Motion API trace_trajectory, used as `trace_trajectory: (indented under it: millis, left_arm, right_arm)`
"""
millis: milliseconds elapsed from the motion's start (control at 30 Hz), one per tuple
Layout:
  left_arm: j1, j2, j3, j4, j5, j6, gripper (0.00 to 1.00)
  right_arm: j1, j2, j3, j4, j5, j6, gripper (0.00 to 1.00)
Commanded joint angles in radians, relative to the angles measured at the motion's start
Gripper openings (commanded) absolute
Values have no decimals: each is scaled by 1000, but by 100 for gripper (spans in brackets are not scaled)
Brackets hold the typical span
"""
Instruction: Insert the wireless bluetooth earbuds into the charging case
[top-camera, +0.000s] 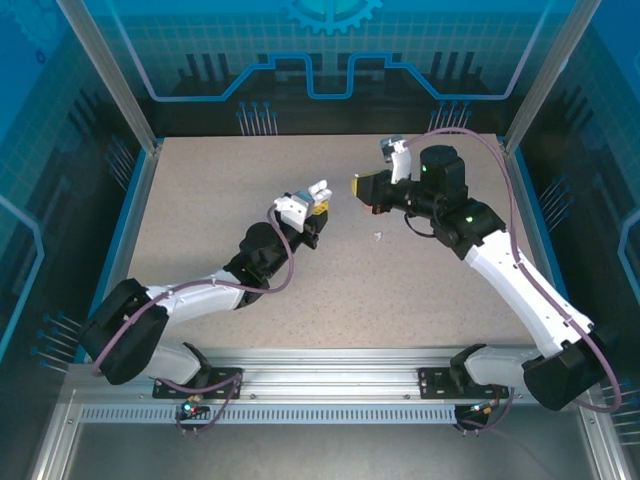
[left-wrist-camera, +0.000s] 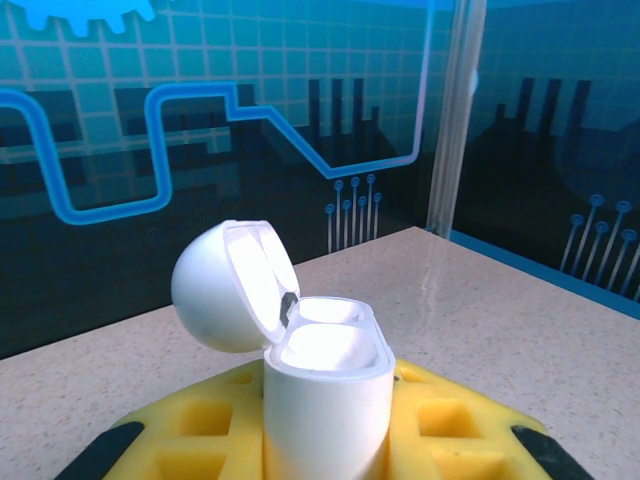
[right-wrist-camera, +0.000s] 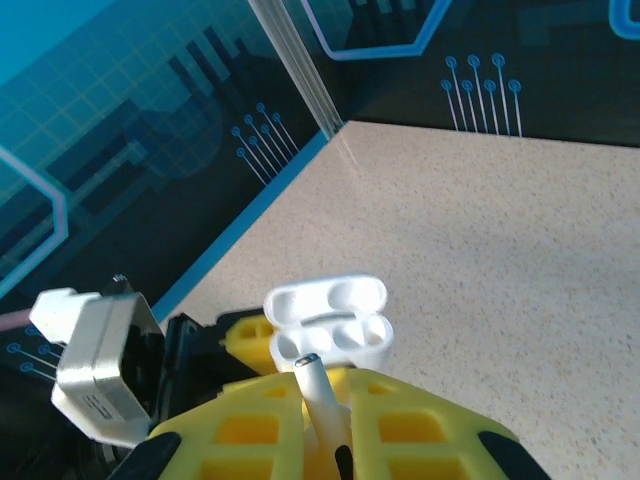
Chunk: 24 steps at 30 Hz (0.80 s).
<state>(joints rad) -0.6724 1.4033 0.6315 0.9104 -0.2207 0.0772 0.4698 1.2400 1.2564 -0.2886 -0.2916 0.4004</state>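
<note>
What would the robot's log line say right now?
left tool: shut on open white case | right tool: shut on white earbud | earbud: not yet in case

No word, brand name or number can be read anywhere. At twelve o'clock in the top view, the back wall (top-camera: 200, 50) carries a gear emblem (top-camera: 330, 12) without lettering. At eight o'clock in the right wrist view, a grey box (right-wrist-camera: 95, 360) bears marks too faint to read.
</note>
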Motion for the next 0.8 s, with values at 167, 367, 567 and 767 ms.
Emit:
trace_trajectory:
  millis: [167,367,567,767]
  left_arm:
    - [88,-153,-39,-58,-80,-52,0]
    - [99,-217,-31,-104,-67,-53,0]
    - [98,-235,-27,-125,-41,-87,0]
    - [96,-249,-29,-139,-31,-102,0]
  right_arm:
    - [-16,125,-208,-15,-12,116,7]
    - [33,354,-292,212,-70,287,7]
    - [54,584,-256,355,-90,430,7]
    - [62,682,-229,359,-52,484,10]
